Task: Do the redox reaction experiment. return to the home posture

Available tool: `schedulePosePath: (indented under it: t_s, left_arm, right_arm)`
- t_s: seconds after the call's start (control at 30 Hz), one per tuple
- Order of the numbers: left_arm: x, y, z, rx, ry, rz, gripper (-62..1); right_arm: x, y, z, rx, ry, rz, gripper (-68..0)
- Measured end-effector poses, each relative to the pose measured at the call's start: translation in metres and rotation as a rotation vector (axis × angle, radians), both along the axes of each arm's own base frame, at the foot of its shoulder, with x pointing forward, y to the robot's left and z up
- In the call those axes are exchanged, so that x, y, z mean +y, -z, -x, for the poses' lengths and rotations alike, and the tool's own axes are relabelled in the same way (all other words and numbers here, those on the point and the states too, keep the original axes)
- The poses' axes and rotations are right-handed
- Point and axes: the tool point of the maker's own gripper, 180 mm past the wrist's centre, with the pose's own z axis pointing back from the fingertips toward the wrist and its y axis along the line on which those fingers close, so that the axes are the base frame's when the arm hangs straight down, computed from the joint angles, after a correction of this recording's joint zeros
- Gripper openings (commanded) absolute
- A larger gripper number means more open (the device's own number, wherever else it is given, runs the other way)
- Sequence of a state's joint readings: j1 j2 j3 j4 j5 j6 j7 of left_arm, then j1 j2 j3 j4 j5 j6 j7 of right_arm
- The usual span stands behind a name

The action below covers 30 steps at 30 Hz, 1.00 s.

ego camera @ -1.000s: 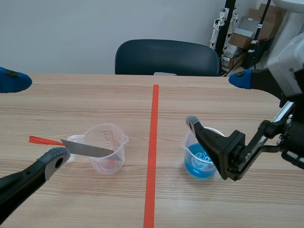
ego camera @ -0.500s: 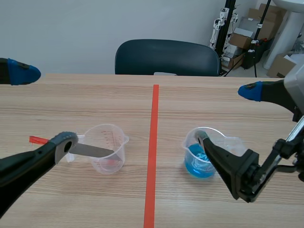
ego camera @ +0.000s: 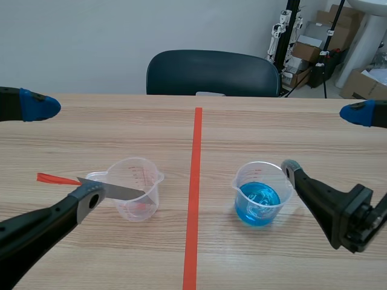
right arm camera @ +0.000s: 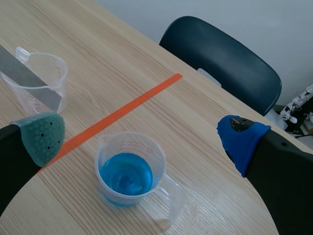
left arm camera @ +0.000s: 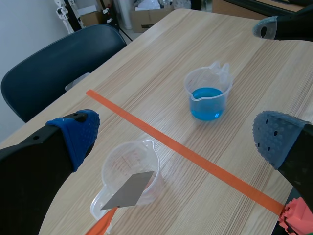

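Two robot grippers hang wide open above a wooden table (ego camera: 121,121), one near each of two plastic cups.
Nearest, the left gripper (ego camera: 63,150) and right gripper (ego camera: 323,139) each have their fingers spread and hold nothing. The likeliest mishap is a finger dipping and catching something on the way home. The right gripper's lower finger hangs well above the blue cup (ego camera: 259,202), but if it dipped, a nudge could tip it and spill. The left gripper's lower finger crosses the metal strip (ego camera: 115,191) in the scene view, and a knock could dislodge it. The blue cup stands upright right of the orange tape line (ego camera: 195,181), at least about half full of bright blue liquid. Left of the line, the strip leans in a clear cup (ego camera: 136,188). A dark chair (ego camera: 211,72) stands beyond.
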<state>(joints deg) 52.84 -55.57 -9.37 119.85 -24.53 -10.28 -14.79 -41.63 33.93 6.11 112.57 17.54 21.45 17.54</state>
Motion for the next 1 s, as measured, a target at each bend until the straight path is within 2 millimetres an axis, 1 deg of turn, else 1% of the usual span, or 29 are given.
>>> schedulePosePath:
  t_s: [0.1, 0.17, 0.4, 0.5, 0.67, 0.83, 0.9, 1.0]
  left_arm:
    - [0.0, 0.001, 0.0, 0.003, -0.001, -0.003, 1.4]
    - [0.003, 0.004, -0.001, 0.008, -0.007, -0.009, 1.4]
    - [0.03, 0.035, -0.011, 0.055, -0.068, -0.068, 1.4]
    - [0.027, 0.04, -0.01, 0.075, -0.036, -0.063, 1.4]
    - [0.019, 0.04, -0.01, 0.075, -0.018, -0.043, 1.4]
    - [0.022, 0.039, -0.017, 0.055, -0.027, -0.056, 1.4]
    - [0.024, 0.043, -0.019, 0.065, -0.033, -0.081, 1.4]
    - [0.024, 0.043, -0.02, 0.065, -0.034, -0.084, 1.4]
  right_arm:
    - [-0.006, -0.003, -0.002, -0.009, 0.024, -0.004, 0.4]
    - [-0.006, -0.001, -0.001, 0.006, 0.012, 0.003, 0.4]
    - [-0.006, 0.001, -0.001, 0.013, 0.015, 0.011, 0.4]
    - [-0.006, 0.002, 0.0, 0.012, 0.013, 0.018, 0.4]
    - [-0.011, -0.002, -0.003, -0.003, 0.025, 0.027, 0.4]
    - [-0.012, -0.002, -0.003, -0.003, 0.024, 0.028, 0.4]
    - [-0.012, -0.002, -0.003, -0.003, 0.024, 0.028, 0.4]
    - [-0.012, -0.002, -0.003, -0.004, 0.024, 0.028, 0.4]
